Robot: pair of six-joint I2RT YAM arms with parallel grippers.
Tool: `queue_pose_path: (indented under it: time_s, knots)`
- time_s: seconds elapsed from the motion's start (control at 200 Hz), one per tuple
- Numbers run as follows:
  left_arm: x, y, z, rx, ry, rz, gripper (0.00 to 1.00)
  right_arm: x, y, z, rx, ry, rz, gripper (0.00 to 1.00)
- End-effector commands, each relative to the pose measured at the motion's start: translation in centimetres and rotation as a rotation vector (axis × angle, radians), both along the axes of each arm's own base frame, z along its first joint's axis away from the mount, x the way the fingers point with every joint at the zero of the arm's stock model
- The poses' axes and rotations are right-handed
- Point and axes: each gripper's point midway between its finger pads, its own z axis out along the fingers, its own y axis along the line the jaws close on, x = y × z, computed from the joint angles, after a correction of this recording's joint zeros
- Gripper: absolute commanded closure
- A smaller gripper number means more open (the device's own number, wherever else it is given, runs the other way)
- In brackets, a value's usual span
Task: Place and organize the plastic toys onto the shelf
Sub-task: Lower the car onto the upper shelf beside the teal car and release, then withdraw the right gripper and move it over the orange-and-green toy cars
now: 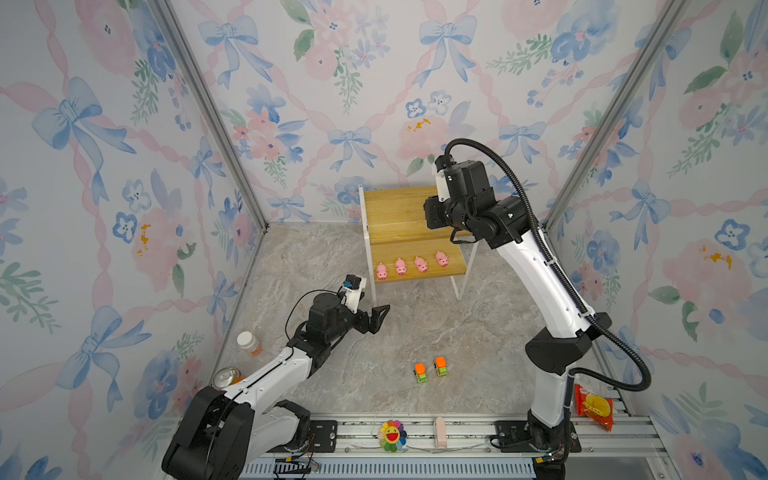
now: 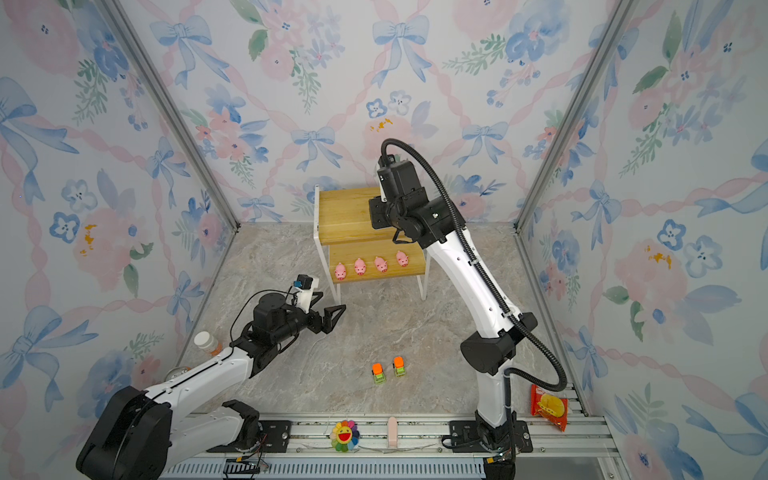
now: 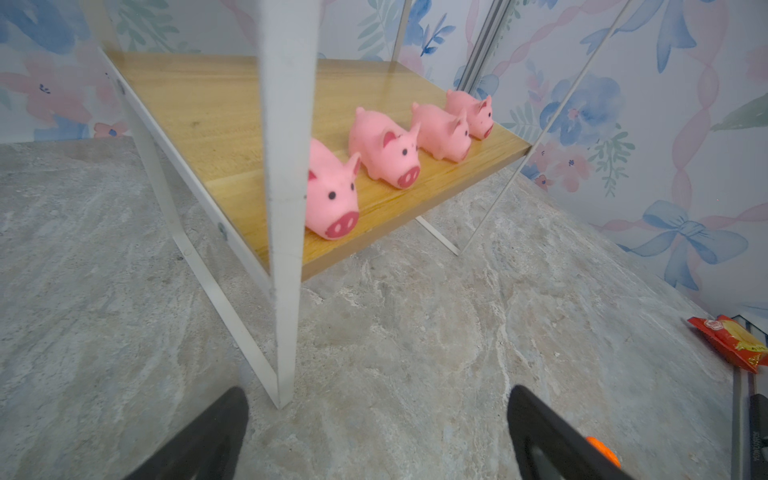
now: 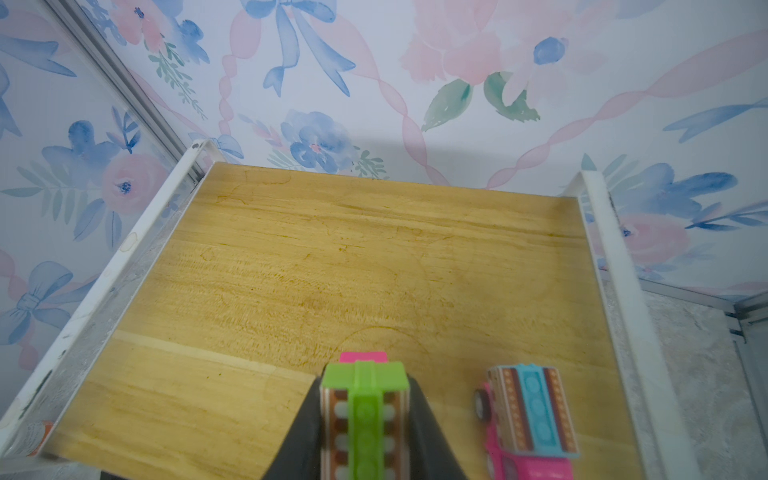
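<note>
right pincer (image 4: pixel 365 386) is clamped narrow on a pink truck (image 4: pixel 365 415), over the front part of the shelf (image 1: pixel 395 208) top board. Can't tell whether the wheels touch the wood.

Risks, my read:
- It's on wheels. Let go from any height or tilt and it likely rolls, and the board's front edge is close.
- There's a second truck (image 4: pixel 532 419) standing on the same board just beside it. Jaws spreading could shove it, and it rolls too.
- The left pincer (image 3: pixel 374 432), jaws wide and empty, hangs low near the shelf's front leg. A bump there would shake the frame and the pigs (image 1: pixel 421 264), all four lined along the lower board's front edge.
- Two orange trucks (image 1: pixel 420 371) sit on the tabletop, well apart from the shelf, so the job isn't done.

Looks: the held one has a pink body, a lime-green studded strip on top and brown-and-white patterned sides. Hard smooth plastic, probably slippery in the pads. Its neighbour has the same pink body, a blue studded top and one black wheel showing.
</note>
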Motion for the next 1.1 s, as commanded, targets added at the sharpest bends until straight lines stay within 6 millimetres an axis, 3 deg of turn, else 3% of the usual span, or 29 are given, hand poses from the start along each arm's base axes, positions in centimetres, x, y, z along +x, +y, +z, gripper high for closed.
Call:
queue_pose_path:
  time_s: [0.0,0.48,0.69,0.805,1.095]
  knots:
    - [0.1,-0.1,0.2,0.019,-0.016,-0.011,0.02,0.3,-0.7,-0.9,-0.033,0.014,-0.044,0.83]
    - [-0.1,0.0,-0.6,0.033,-0.001,-0.011,0.02,1.9,-0.4,-3.6,-0.051,0.072,-0.049,0.75]
    - [0.1,0.1,-1.1,0.044,0.008,-0.012,0.02,2.2,-0.3,-4.2,-0.059,0.081,-0.049,0.62]
    - [0.2,0.0,-1.3,0.047,0.015,-0.016,0.02,2.3,-0.4,-4.0,-0.06,0.074,-0.047,0.5]
    - [0.3,0.0,-1.0,0.045,0.008,-0.011,0.02,1.5,-0.5,-1.9,-0.03,0.034,-0.023,0.37]
